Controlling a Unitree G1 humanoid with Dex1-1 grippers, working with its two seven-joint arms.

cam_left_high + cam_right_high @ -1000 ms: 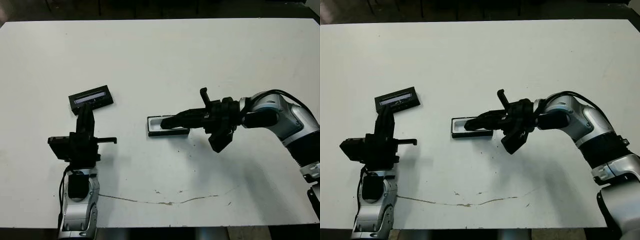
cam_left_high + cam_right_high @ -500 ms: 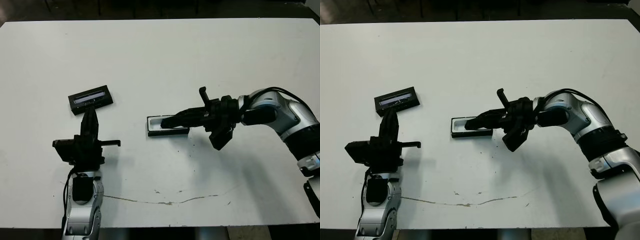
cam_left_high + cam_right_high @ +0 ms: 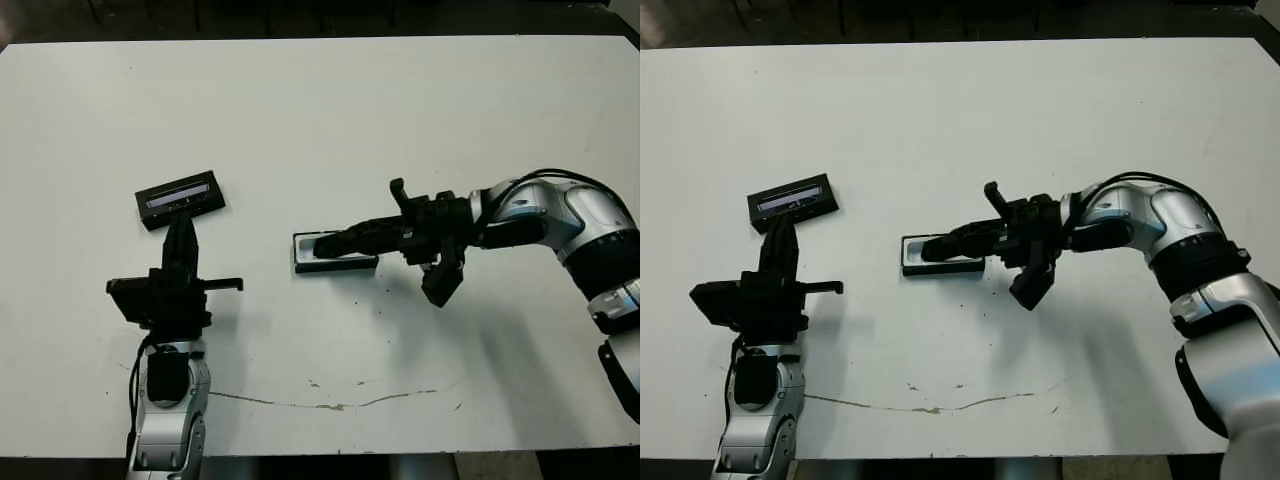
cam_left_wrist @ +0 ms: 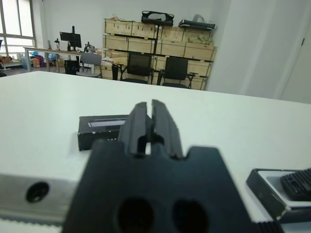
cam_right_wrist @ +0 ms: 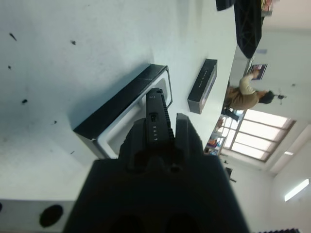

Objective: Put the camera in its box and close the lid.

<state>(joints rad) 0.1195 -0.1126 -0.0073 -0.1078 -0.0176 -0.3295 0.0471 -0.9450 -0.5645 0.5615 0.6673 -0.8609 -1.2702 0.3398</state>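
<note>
The box (image 3: 335, 252), a shallow rectangular tray with a black outer rim and a white rounded lining, is seen near the middle of the white table (image 3: 320, 100). Its left end shows bare white lining; the rest is covered by the right hand (image 3: 325, 244), whose black fingers reach in over the tray from the right. In the right wrist view a slim black bar, taken to be the camera (image 5: 156, 121), is seen clamped between the two fingers (image 5: 187, 138) and pointed into the lining. Whether the camera already rests on the lining cannot be told, since the fingers hide the contact.

The lid (image 3: 181, 198), a flat black rectangular panel with a pale grey-silver strip along its length, lies on the table well to the left of the box, slightly skewed. Just below it the left hand (image 3: 179, 228) is held about level with its fingers pointing toward the lid but apart from it; in the left wrist view the two fingers (image 4: 165, 128) are pressed together with only a thin slit between them, and nothing is held.

A thin brownish crack or stain (image 3: 330, 402) runs across the table's near part. In the right wrist view a person (image 5: 245, 94) is seen beyond the table, small and blurred.
</note>
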